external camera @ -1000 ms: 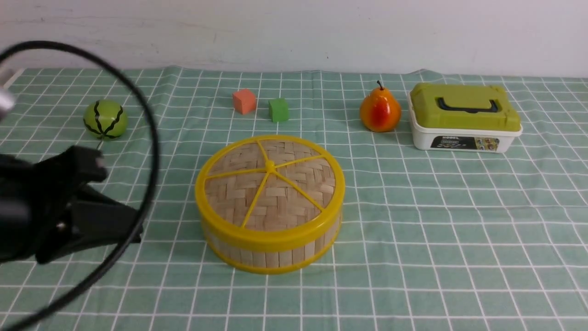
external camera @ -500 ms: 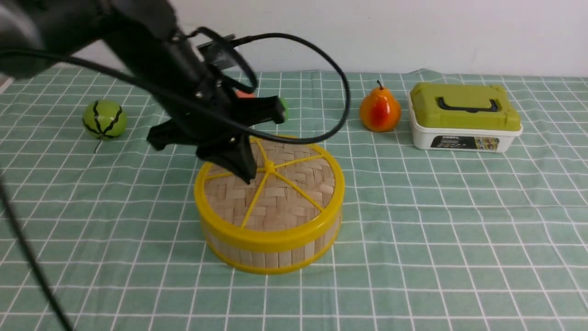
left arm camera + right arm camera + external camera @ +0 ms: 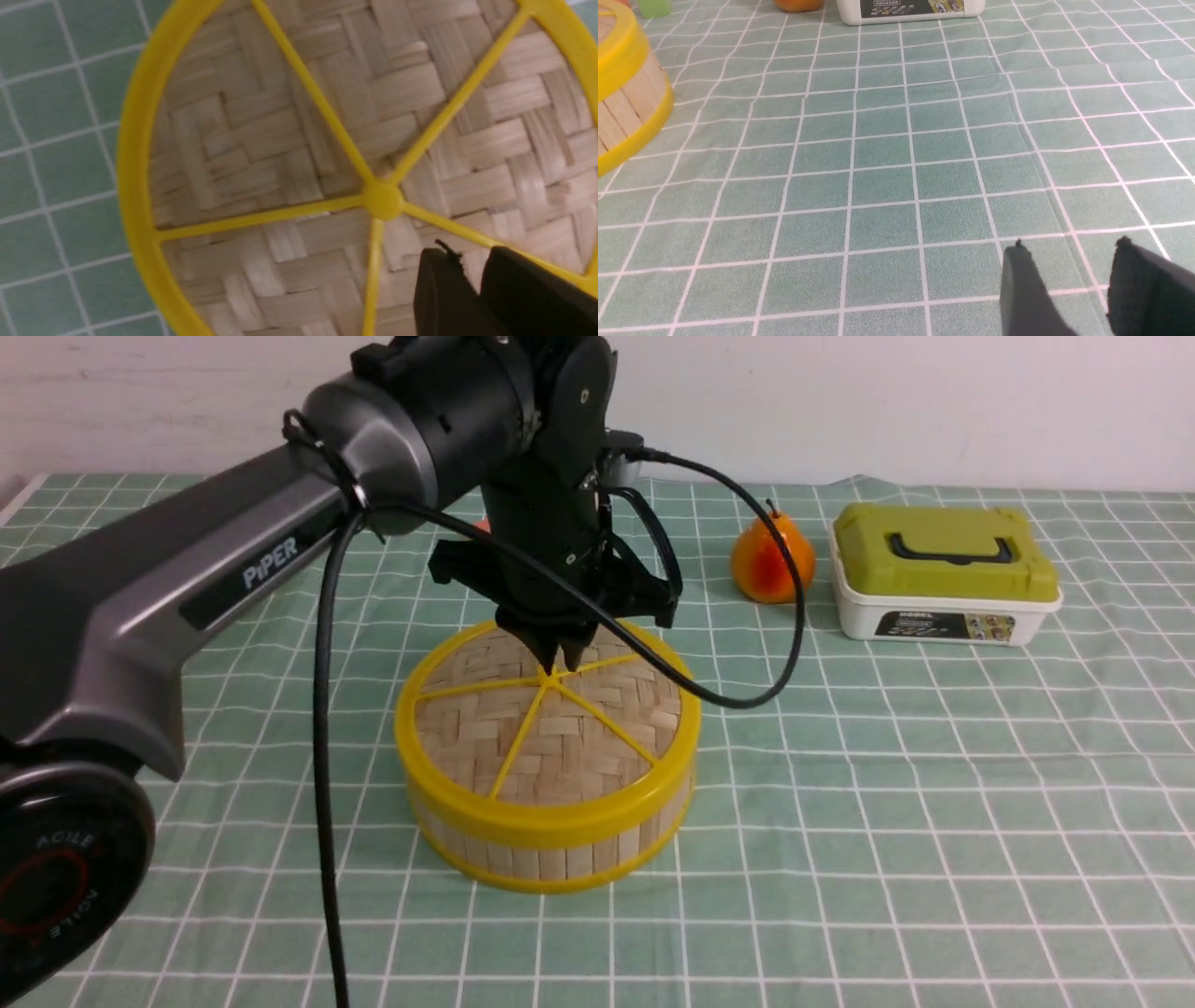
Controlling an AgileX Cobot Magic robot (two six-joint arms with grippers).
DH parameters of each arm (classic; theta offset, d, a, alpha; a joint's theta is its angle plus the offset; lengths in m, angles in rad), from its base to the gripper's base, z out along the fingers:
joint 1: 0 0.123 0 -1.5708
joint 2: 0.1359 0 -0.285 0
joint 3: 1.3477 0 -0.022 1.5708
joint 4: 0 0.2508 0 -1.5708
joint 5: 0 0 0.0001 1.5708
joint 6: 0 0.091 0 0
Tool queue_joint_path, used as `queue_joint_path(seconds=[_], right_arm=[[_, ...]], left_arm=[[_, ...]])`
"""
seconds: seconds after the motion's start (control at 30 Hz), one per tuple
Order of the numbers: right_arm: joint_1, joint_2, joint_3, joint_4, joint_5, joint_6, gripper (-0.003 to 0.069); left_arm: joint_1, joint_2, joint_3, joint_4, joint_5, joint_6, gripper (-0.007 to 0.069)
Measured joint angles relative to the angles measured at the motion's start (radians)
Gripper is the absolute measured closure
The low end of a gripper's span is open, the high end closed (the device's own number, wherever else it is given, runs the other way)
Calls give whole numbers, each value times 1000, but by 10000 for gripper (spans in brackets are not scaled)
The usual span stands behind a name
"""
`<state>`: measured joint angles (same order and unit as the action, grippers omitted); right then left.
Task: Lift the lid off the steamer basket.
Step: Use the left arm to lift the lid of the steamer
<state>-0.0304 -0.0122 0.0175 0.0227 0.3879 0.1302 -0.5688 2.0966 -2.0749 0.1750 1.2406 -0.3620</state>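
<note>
The lid [image 3: 560,747], a woven-bamboo disc with a yellow rim and spokes, sits on the steamer basket [image 3: 551,859] at the table's middle. My left gripper [image 3: 560,661] points straight down over the lid, its tips just above the centre knob. In the left wrist view the lid [image 3: 289,140] fills the frame. There the left gripper [image 3: 469,254] stands just beside the knob [image 3: 383,200], fingers slightly apart with nothing between them. My right gripper [image 3: 1069,247] hovers low over bare cloth, jaws apart and empty. The basket's wall [image 3: 621,112] shows at that view's edge. The right gripper is out of the front view.
A pear [image 3: 771,565] and a white box with an olive-green lid [image 3: 943,574] stand at the back right. The left arm's black cable [image 3: 747,695] loops over the cloth right of the basket. A green cube [image 3: 654,7] shows behind the basket.
My left arm has swung in from the left front to above the lid, and the gripper now points down at its centre. The lid and basket have not moved.
</note>
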Motion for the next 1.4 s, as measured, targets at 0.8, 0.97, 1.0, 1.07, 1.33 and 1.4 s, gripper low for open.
queue_joint_path(seconds=[0.8, 0.97, 1.0, 1.07, 1.33, 1.4], right_arm=[[0, 0, 0, 0, 0, 0, 418], [0, 0, 0, 0, 0, 0, 418], [0, 0, 0, 0, 0, 0, 418], [0, 0, 0, 0, 0, 0, 418], [0, 0, 0, 0, 0, 0, 418], [0, 0, 0, 0, 0, 0, 418]], left_arm=[[0, 103, -10, 83, -14, 0, 328], [0, 105, -10, 79, -22, 0, 442], [0, 106, -10, 77, -22, 0, 472], [0, 106, -10, 77, -22, 0, 515], [0, 87, -8, 77, -24, 0, 515], [0, 59, -5, 77, -22, 0, 515]])
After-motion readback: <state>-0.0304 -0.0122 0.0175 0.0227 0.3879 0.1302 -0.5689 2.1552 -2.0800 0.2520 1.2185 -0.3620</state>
